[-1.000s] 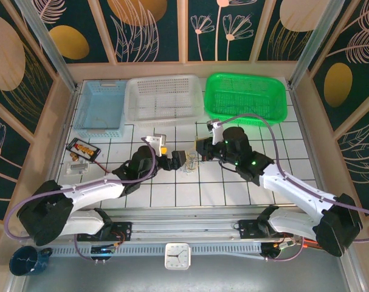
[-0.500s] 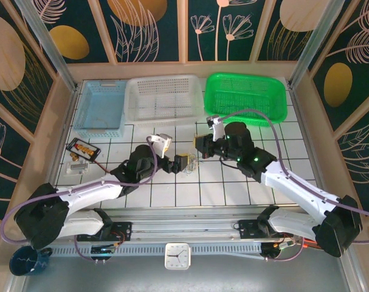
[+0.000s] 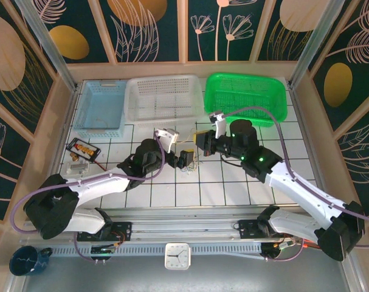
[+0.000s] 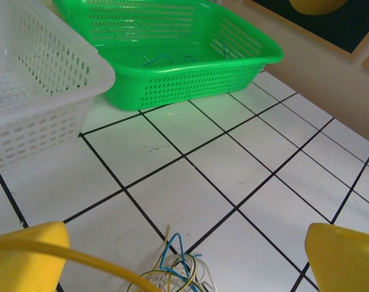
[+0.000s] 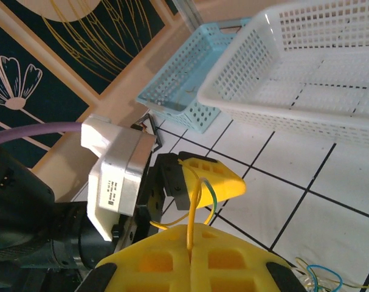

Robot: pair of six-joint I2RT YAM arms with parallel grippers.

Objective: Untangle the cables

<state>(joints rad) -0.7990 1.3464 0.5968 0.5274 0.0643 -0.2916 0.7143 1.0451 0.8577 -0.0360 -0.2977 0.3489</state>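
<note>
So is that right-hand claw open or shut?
Shut: the right gripper has its yellow fingers pressed together, pinching a thin yellow cable.

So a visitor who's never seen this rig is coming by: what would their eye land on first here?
Probably the bright green perforated plastic basket at the far right of the table. Then, mid-table, the right gripper shut on a yellow strand of the tangle of thin pale wires, the left gripper open beside it.
</note>
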